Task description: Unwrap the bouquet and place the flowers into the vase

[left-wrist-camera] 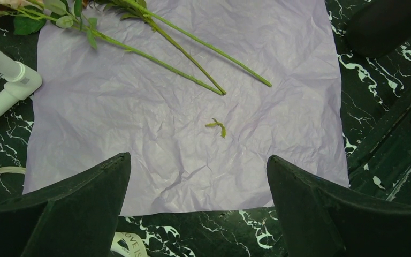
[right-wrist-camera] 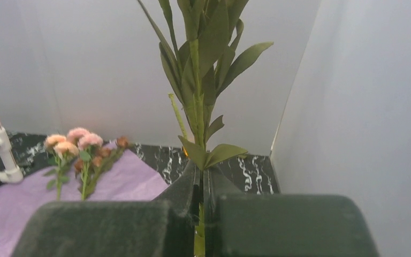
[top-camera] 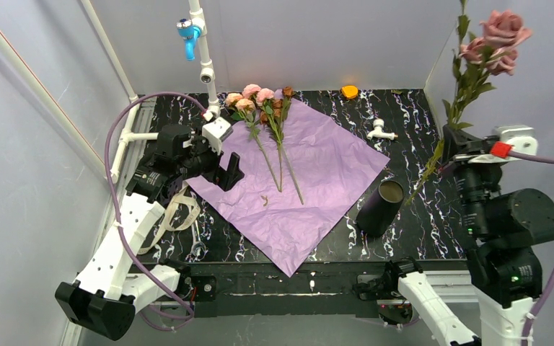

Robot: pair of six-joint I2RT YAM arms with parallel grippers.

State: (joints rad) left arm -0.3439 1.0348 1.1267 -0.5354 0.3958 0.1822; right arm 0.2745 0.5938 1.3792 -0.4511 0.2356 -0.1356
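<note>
Setting: a black marbled table inside grey walls, with lilac paper spread flat on it.
Right fingers: pinched tight on a leafy rose stem, held upright with its blooms high.
Stem foot: hangs just right of the vase mouth, not yet inside.
Advice: bring the foot over the mouth, keep the stem plumb, lower it deep, then release. A sideways knock could tip the vase.
Left fingers: wide apart, empty, above the paper.
Other flowers: lying at the paper's far corner.

The stem leaves the right wrist view's top edge, its blooms cut off.
</note>
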